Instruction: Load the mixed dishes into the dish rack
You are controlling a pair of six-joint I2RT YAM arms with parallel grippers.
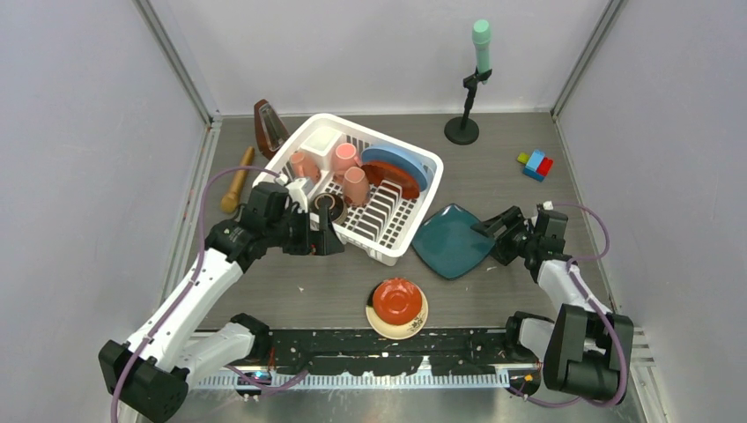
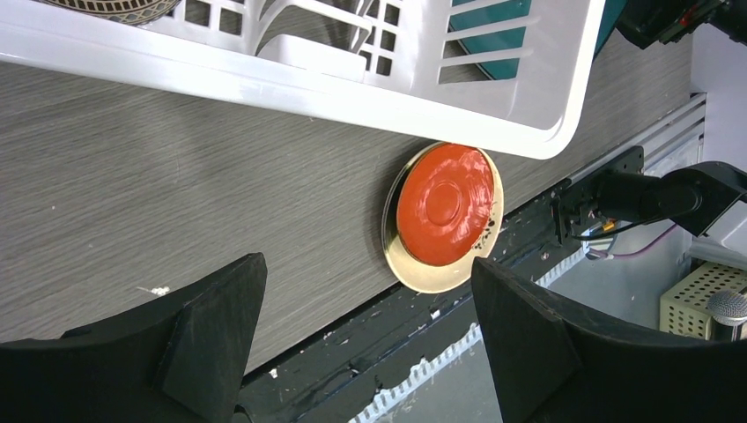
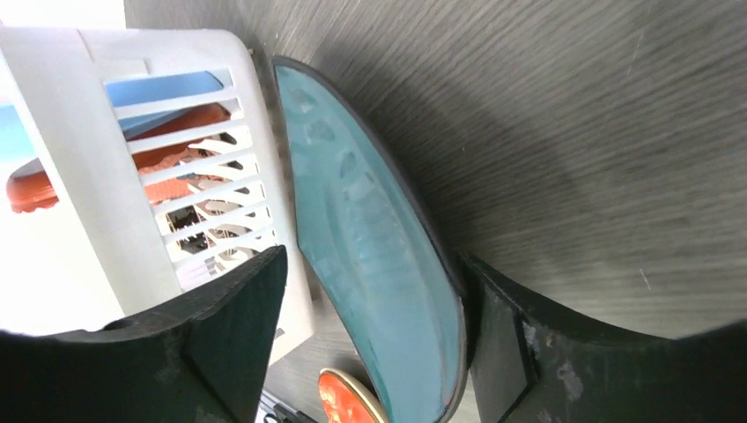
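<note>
A dark teal glazed plate [image 1: 451,240] with rounded corners lies on the grey wood-grain desk [image 1: 291,291] just right of the large white slotted plastic dish rack [image 1: 419,210]. Its nearest edge is close against the rack wall. The right gripper [image 1: 490,238] is at the plate's edge farthest from the rack. Its jaws are apart with the thin dark rim between them, and nothing is clamped yet.

The step in hand looks like picking this plate up. The glaze is smooth, hard and likely slick, so the gripper should reach well over the raised rim and close squarely. It can then tip the plate upright and lower it between the rack's upright dividers.

The left gripper [image 2: 368,273] hangs wide open and empty at the rack's near-left corner, where a patterned brown bowl [image 1: 328,206] sits inside. In front of the rack, a glossy red saucer [image 1: 397,299] rests on a cream saucer [image 1: 394,330].
</note>
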